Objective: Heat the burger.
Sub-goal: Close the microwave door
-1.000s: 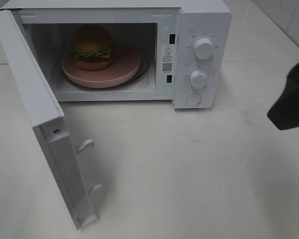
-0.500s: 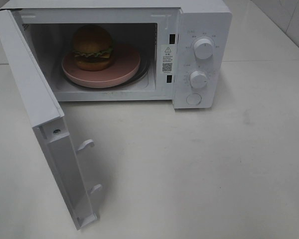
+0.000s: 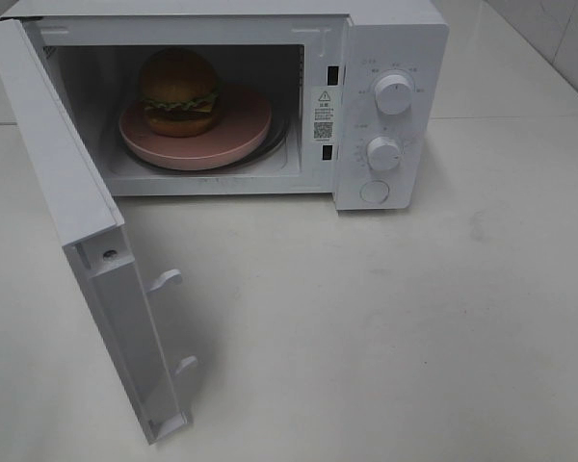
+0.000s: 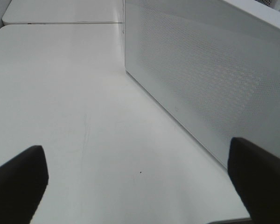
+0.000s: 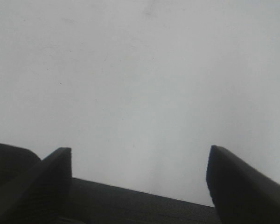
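R hand (image 5: 136, 149) w/ jaws wide apart, above white tabletop (image 5: 140, 70).

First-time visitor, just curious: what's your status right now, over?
Left gripper open, empty. Right gripper open, empty. Burger on plate inside microwave. Door wide open, not yet shut.

The boxy white microwave oven (image 3: 390, 58) has a smooth, satin casing that looks like painted metal. Its round white knobs (image 3: 393, 93) on the right look like plain plastic, and its open white door (image 4: 210, 84) on the left shows a fine dotted mesh under a smooth pane. The round burger (image 3: 178, 82) has a glossy brown bun, while the flat round pink plate (image 3: 236, 130) looks matt and even. The white tabletop (image 3: 366, 327) is smooth and faintly shiny with light scuffs, and the black fingers (image 4: 18, 182) of the left gripper (image 4: 135, 154) and the right gripper (image 5: 139, 153) look like matt plastic.
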Motion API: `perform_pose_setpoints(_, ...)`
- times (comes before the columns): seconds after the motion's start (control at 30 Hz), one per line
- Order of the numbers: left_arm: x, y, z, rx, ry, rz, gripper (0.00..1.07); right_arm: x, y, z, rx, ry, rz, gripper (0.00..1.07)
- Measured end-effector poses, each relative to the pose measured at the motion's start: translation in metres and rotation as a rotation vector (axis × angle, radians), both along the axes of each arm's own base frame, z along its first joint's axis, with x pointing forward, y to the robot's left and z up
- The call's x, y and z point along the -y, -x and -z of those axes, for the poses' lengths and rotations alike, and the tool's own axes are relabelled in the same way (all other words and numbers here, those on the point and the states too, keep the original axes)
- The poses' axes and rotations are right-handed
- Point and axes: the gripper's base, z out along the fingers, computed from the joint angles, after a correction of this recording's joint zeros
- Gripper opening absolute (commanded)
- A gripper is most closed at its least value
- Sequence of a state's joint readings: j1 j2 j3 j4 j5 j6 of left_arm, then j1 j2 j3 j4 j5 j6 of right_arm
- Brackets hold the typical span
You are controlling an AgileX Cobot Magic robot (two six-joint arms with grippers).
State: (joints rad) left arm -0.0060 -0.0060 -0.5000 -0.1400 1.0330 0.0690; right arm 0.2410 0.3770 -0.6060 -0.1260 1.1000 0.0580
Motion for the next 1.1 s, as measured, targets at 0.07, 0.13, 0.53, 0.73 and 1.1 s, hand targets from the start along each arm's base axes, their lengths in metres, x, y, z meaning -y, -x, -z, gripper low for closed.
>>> perform_pose_setpoints(0.07, 0.0, 0.0, 0.0, 0.0, 0.0, 0.0, 1.0, 0.001, 0.003, 0.004, 0.01, -0.003, 0.009, 0.76)
perform_pose_setpoints(0.13, 0.0, 0.0, 0.0, 0.0, 0.0, 0.0, 1.0, 0.003, 0.01, 0.011, 0.045, -0.026, 0.051, 0.76)
perform_pose_setpoints(0.53, 0.0, 0.0, 0.0, 0.0, 0.0, 0.0, 1.0, 0.009, 0.039, 0.017, 0.267, -0.085, 0.114, 0.76)
perform_pose_setpoints(0.73, 0.0, 0.0, 0.0, 0.0, 0.0, 0.0, 1.0, 0.011, 0.048, 0.017, 0.325, -0.097, 0.112, 0.76)
perform_pose_setpoints(1.1, 0.0, 0.0, 0.0, 0.0, 0.0, 0.0, 1.0, 0.011, 0.051, 0.018, 0.342, -0.094, 0.146, 0.76)
